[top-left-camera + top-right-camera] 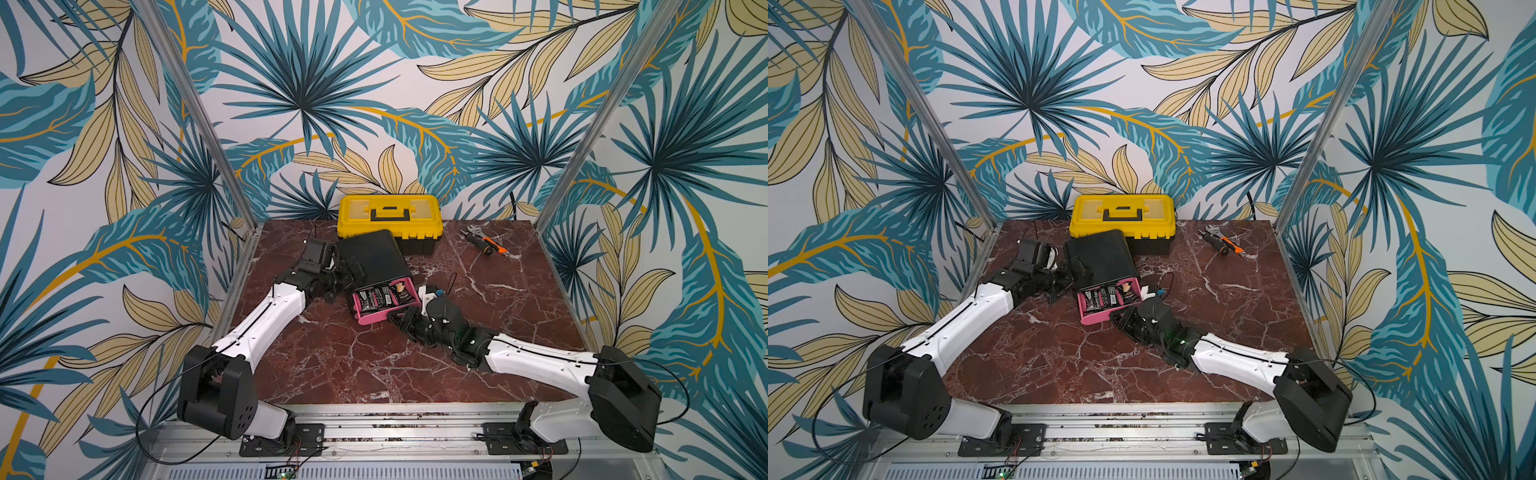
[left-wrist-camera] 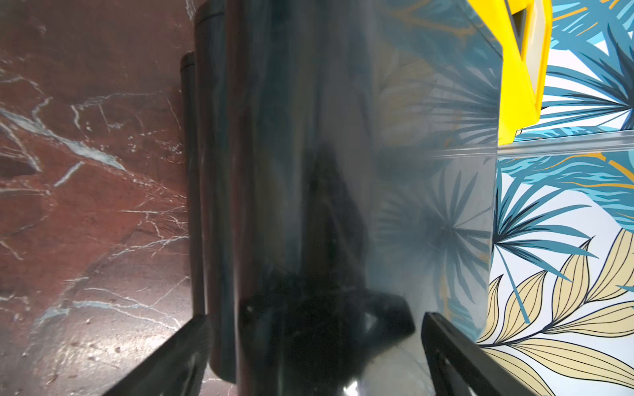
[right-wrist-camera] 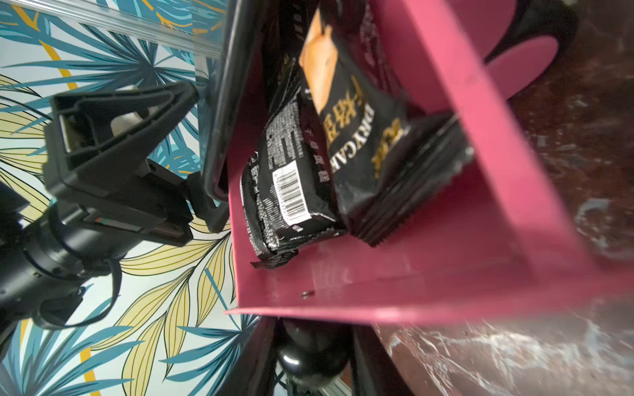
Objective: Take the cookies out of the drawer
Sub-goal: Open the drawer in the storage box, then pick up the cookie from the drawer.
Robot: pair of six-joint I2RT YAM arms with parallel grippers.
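Note:
A glossy black box (image 1: 370,253) (image 1: 1100,257) lies mid-table with its pink drawer (image 1: 368,319) (image 1: 1096,318) pulled partly out. Several black cookies packets (image 1: 380,297) (image 1: 1106,297) (image 3: 360,137) lie inside; one shows a tan biscuit picture. My right gripper (image 1: 392,318) (image 1: 1115,320) (image 3: 312,325) sits at the drawer's front, its fingers closed round a black round knob (image 3: 308,356) under the pink front edge. My left gripper (image 1: 347,270) (image 1: 1077,270) (image 2: 315,319) is open against the box's left side (image 2: 291,171), which mirrors it.
A shut yellow toolbox (image 1: 388,214) (image 1: 1121,214) stands right behind the box. Orange-and-black hand tools (image 1: 486,245) (image 1: 1223,245) lie at the back right. Metal frame posts and patterned walls close in the red marble table (image 1: 353,365) on three sides.

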